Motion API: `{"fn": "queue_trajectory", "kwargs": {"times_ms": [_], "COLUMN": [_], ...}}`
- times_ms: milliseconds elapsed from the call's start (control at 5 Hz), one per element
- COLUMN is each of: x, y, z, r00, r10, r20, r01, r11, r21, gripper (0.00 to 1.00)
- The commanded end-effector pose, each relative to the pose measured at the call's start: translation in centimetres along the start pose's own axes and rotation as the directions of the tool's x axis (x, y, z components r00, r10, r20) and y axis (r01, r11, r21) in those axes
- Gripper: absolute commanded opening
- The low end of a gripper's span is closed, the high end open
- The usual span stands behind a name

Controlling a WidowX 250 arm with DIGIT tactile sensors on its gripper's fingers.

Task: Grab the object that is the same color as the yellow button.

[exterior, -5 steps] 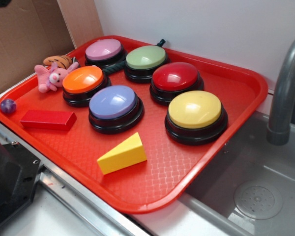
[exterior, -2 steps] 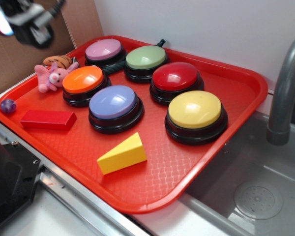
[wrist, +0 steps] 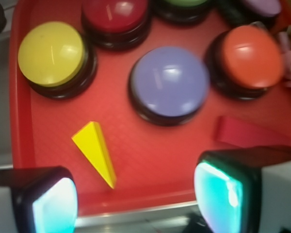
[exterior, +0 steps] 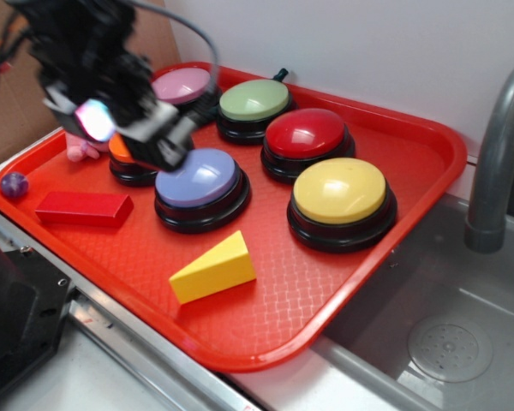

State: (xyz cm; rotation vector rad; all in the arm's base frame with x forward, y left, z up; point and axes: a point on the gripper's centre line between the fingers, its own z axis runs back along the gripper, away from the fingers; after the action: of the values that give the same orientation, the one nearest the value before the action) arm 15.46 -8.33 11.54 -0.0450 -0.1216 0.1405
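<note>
Though blurred in the exterior view, the gripper (exterior: pixel 158 141) hangs over the orange button (exterior: pixel 120 150); yellow wedge (exterior: pixel 213 269) lies free on the tray (exterior: pixel 411 163), near the yellow button (exterior: pixel 339 190); likely light, rigid, slick; best pinched across flat faces. Wrist view alone shows the fingers (wrist: pixel 51 204) spread wide, empty, wedge (wrist: pixel 95 152) between them.

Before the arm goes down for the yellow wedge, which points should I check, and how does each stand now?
1. Yellow wedge lies free on the red tray, nothing touching it: ok.
2. Jaws of the gripper apart, nothing between them: ok.
3. Gripper above the wedge: not ok; it hangs over the purple button and orange button.
4. Jaws lined up across the wedge: cannot tell.
5. Yellow button and red block apart from the wedge: ok.
</note>
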Motion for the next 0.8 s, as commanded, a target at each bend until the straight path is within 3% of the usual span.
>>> {"fn": "queue_trajectory", "kwargs": {"times_ms": [0, 400, 600], "x": [-0.1, -0.2, -0.1], "y": [-2.7, -3.3, -4.1], "z": [-6.1, -9.1, -9.4], "r00": [0.998, 1.000, 0.999], "r10": [0.054, 0.024, 0.042], "r20": [-0.028, -0.018, 0.001], "r01": [-0.055, -0.025, -0.042], "r11": [0.997, 0.998, 0.998], "r21": [-0.045, -0.050, -0.040], "gripper": [1.00, 1.00, 0.00]}}
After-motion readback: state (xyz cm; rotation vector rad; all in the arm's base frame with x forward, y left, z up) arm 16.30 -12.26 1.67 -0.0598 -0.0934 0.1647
